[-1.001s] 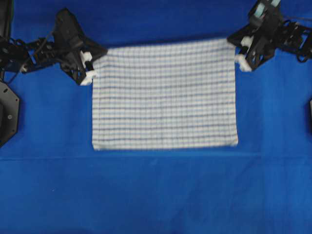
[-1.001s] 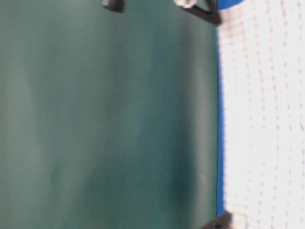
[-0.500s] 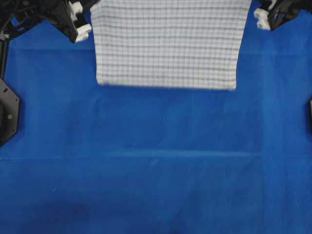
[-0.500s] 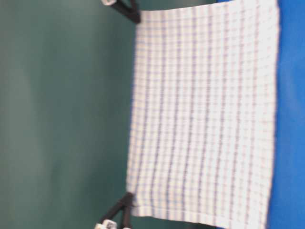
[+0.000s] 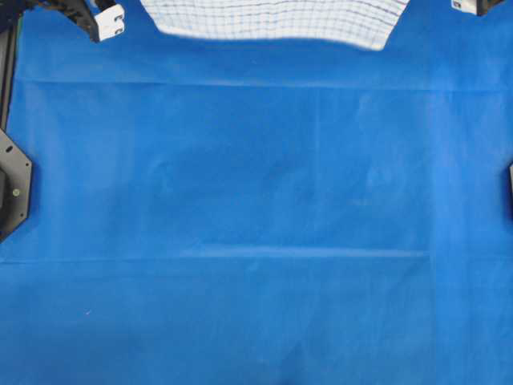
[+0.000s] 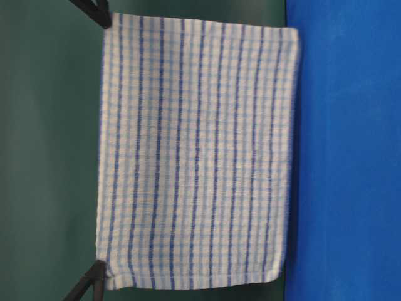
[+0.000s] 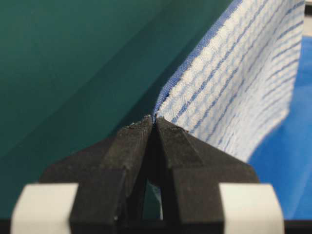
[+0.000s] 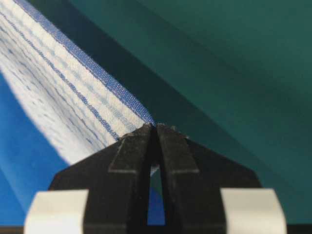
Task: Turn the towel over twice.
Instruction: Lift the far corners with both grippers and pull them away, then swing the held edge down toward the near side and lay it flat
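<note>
The towel (image 6: 194, 157), white with dark and pale blue stripes, hangs flat and upright at the far side of the table. Black fingertips (image 6: 97, 11) pinch one upper corner, and another gripper's fingertips (image 6: 91, 282) pinch the other. From overhead, its lower hem (image 5: 272, 20) shows as a blurred band along the far edge. My left gripper (image 7: 155, 119) is shut on a towel (image 7: 234, 83) corner; overhead it sits at the far left (image 5: 108, 20). My right gripper (image 8: 156, 126) is shut on the other corner of the towel (image 8: 63, 83), at the far right overhead (image 5: 465, 4).
The blue table covering (image 5: 256, 224) lies flat with faint creases. A dark green backdrop (image 6: 50, 157) stands behind the towel. Black arm bases sit at the table's left edge (image 5: 12, 184) and right edge (image 5: 510, 188).
Both grippers have risen and moved toward the far side with the towel's corners. The towel has come off the table and now hangs upright.
</note>
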`<control>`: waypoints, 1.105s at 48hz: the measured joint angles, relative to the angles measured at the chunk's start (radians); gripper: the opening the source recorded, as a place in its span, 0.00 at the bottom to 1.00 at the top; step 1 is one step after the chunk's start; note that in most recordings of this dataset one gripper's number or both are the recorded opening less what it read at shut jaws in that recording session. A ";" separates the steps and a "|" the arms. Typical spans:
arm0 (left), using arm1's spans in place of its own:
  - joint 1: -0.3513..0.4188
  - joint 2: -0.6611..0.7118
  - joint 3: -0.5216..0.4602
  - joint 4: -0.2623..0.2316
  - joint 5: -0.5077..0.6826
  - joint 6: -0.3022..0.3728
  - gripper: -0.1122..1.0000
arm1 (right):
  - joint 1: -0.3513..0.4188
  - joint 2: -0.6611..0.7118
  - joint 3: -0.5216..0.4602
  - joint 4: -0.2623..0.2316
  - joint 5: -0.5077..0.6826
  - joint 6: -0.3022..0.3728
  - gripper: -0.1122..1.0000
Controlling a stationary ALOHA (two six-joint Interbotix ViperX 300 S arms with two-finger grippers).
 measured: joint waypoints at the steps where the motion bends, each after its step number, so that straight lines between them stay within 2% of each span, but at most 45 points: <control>1: 0.000 -0.002 0.002 0.000 0.000 -0.002 0.12 | 0.002 -0.003 0.000 -0.002 0.002 0.000 0.15; 13: -0.026 -0.006 0.021 0.000 0.008 -0.003 0.12 | 0.038 -0.011 0.000 0.000 0.089 0.018 0.15; 22: -0.069 0.009 0.075 0.000 0.008 -0.009 0.12 | 0.127 -0.012 0.017 0.018 0.192 0.069 0.15; 38: -0.235 0.086 0.218 0.000 0.017 -0.071 0.12 | 0.396 0.018 0.176 0.025 0.218 0.265 0.15; 45: -0.356 0.138 0.259 -0.002 0.026 -0.104 0.12 | 0.511 0.077 0.250 0.025 0.167 0.373 0.15; 53: -0.472 0.201 0.278 0.000 0.044 -0.184 0.12 | 0.606 0.169 0.301 0.021 0.091 0.469 0.15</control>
